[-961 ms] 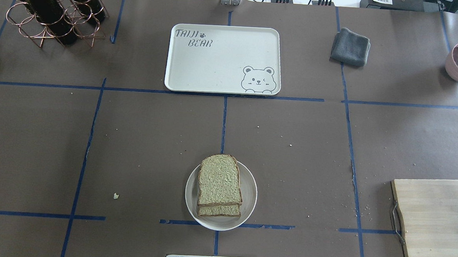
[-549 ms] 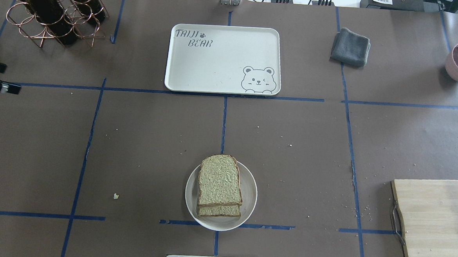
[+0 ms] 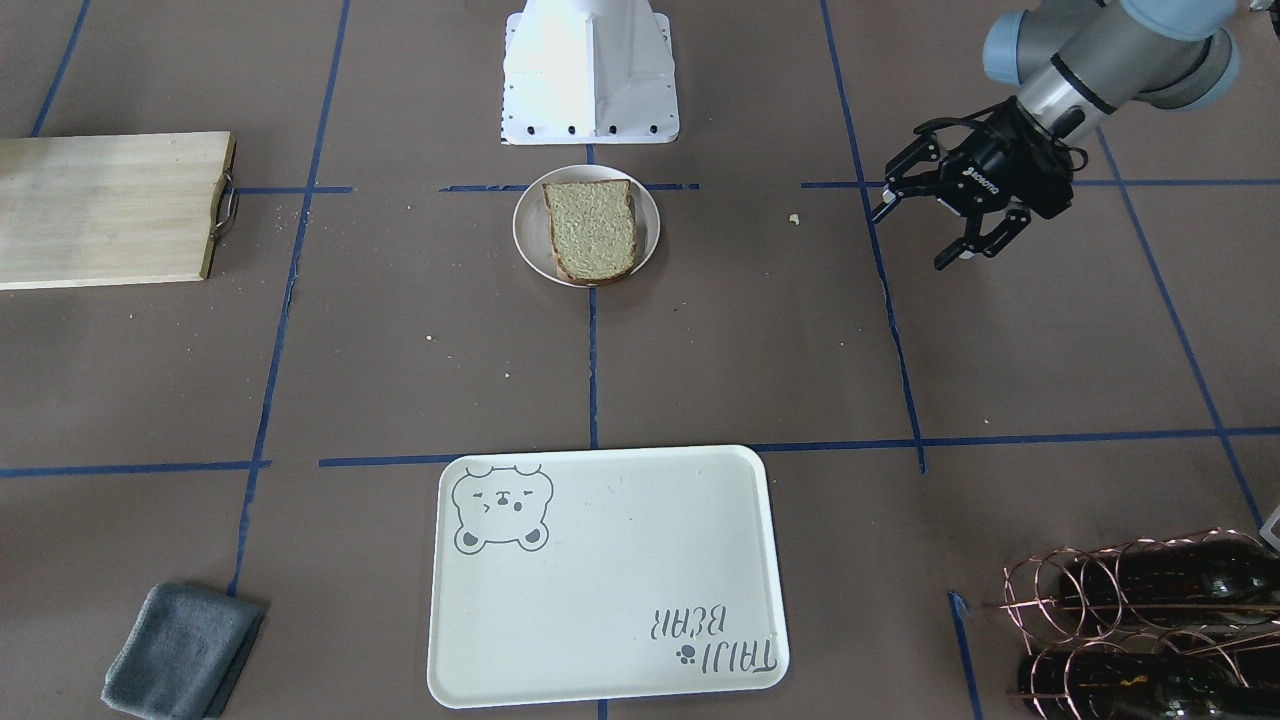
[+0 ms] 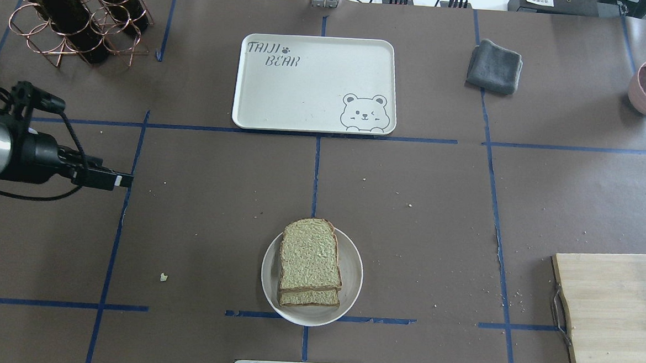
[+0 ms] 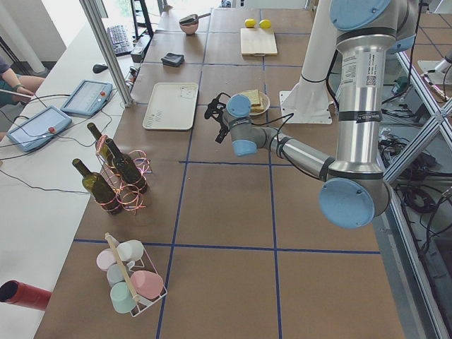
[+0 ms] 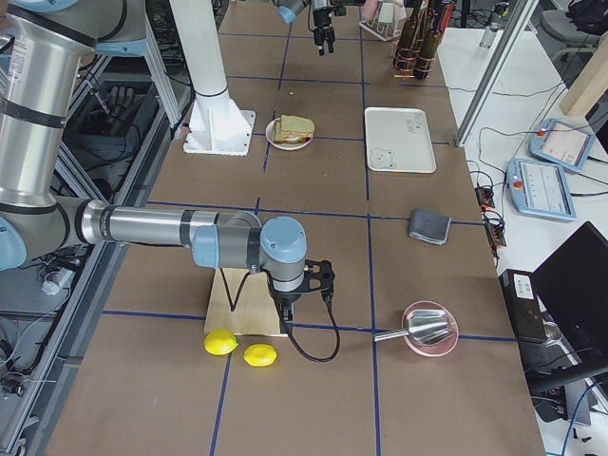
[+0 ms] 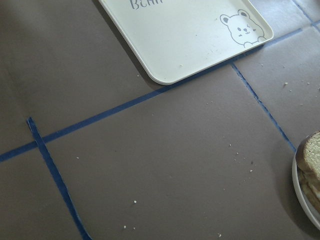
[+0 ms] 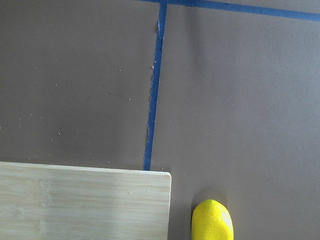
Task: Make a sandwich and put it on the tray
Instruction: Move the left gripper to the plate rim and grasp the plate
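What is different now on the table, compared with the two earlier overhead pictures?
The left end effector has come in from the robot's left, toward the bread slices; one second ago it was out of the overhead view. It is open and holds nothing. The bread slices on the plate, the tray and the grey cloth stayed in place.

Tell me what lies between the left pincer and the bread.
Front-facing view: between left pincer and bread, only brown table cover, one blue tape line and a pale crumb.
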### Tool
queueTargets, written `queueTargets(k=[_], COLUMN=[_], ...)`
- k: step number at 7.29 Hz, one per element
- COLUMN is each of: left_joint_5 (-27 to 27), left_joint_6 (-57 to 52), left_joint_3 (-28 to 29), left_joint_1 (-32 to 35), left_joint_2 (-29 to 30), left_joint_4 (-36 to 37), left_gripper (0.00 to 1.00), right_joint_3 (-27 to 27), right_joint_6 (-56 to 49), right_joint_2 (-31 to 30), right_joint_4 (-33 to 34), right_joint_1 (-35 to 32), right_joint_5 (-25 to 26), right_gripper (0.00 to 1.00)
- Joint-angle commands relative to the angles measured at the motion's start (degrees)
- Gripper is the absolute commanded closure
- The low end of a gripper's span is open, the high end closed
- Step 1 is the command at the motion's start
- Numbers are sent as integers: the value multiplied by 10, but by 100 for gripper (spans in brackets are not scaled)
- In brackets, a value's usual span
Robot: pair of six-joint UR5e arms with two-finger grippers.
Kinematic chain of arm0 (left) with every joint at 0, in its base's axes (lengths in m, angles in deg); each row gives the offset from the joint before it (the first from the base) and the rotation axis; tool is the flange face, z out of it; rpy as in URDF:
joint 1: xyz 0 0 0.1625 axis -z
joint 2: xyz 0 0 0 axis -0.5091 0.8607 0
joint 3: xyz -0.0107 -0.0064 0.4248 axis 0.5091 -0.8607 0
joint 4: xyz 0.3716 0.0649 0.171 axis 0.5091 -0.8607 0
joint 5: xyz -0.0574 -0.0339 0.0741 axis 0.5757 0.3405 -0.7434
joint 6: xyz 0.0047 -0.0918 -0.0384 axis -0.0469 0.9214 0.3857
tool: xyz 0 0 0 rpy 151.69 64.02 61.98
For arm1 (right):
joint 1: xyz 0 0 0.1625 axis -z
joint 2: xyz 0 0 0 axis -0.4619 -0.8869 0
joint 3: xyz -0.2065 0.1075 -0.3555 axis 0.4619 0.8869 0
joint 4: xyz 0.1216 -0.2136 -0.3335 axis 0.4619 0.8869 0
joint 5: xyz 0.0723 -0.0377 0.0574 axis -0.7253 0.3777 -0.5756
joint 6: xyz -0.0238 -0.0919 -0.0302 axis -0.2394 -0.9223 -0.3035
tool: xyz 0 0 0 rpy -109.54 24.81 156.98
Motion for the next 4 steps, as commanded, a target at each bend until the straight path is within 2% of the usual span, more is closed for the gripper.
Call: queueTargets(k=[1,4], left_joint_5=[-108,-213], left_joint_6=[167,303], left_joint_3=[0,26], left_joint_1=[-115,-218], left_joint_2=[26,108], left_joint_4=[5,50], left_gripper=[2,40], right_joint_3=[0,3], right_joint_6=[0,0], right_joint_2=[-2,-2], right_joint_4=[0,0], right_joint_1=[0,0], right_joint_5=[0,1], right_gripper=[0,0])
